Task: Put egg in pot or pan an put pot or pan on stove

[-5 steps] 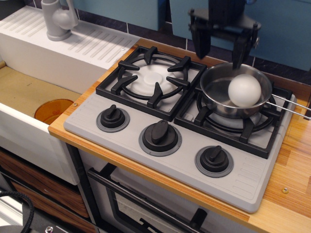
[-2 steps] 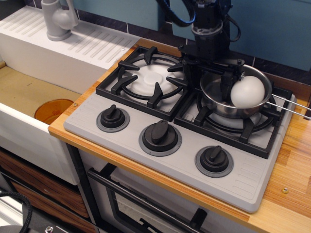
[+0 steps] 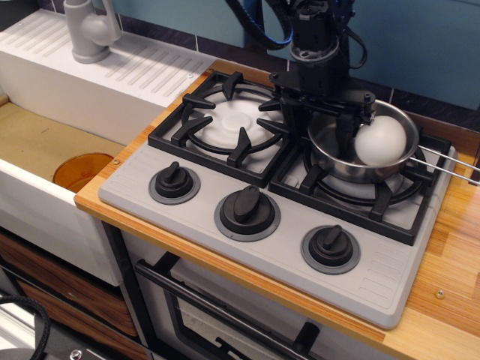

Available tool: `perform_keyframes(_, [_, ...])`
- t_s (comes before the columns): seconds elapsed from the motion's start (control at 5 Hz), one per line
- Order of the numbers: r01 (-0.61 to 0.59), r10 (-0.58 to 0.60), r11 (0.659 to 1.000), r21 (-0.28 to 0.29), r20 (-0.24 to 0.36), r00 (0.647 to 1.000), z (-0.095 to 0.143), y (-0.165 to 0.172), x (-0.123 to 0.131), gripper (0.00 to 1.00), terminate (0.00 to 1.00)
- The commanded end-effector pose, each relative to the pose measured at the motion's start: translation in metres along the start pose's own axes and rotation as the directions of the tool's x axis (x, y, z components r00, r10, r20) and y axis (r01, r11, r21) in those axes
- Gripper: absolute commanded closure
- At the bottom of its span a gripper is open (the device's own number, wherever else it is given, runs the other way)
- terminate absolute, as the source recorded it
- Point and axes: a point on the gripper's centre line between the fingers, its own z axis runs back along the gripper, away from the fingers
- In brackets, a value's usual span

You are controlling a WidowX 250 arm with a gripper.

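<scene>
The black end effector has come down, open around the shiny steel pan's nine-o'clock rim; the big white egg rolled slightly.

1. Toy kitchen mock-up: light grey stove with black grates and three knobs, set in a wooden counter.
2. White sink with faucet alongside; oven door below.
</scene>
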Motion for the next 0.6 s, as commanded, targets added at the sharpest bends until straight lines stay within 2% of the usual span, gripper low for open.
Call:
perform_keyframes(0.0, [0.001, -0.002, 1.0, 0.01, 0.031, 1.0, 0.0117, -0.0229, 0.0042, 1.0, 0.0])
perform_keyframes(0.4, [0.002, -0.002, 1.0, 0.024, 0.022, 1.0, 0.02, -0.0325, 0.0059, 1.0, 0.0])
